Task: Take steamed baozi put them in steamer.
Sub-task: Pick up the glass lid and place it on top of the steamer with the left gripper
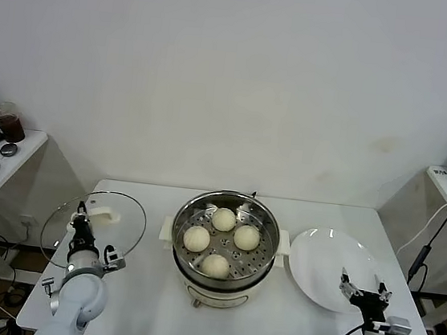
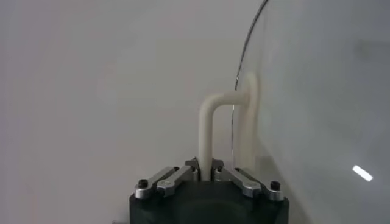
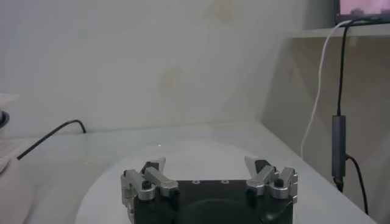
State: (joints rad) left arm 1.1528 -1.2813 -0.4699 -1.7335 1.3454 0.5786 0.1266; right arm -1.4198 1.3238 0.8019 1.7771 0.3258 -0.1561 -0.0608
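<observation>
plainly, no readable writing shows on steamer (image 1: 224, 244) or plate (image 1: 333, 269).

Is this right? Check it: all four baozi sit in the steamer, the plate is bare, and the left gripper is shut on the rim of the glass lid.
One detail is wrong. The left gripper is shut on the white handle of the glass lid, not its rim, as the left wrist view shows. The rest stands: four baozi sit in the steamer, and the plate is bare.
</observation>
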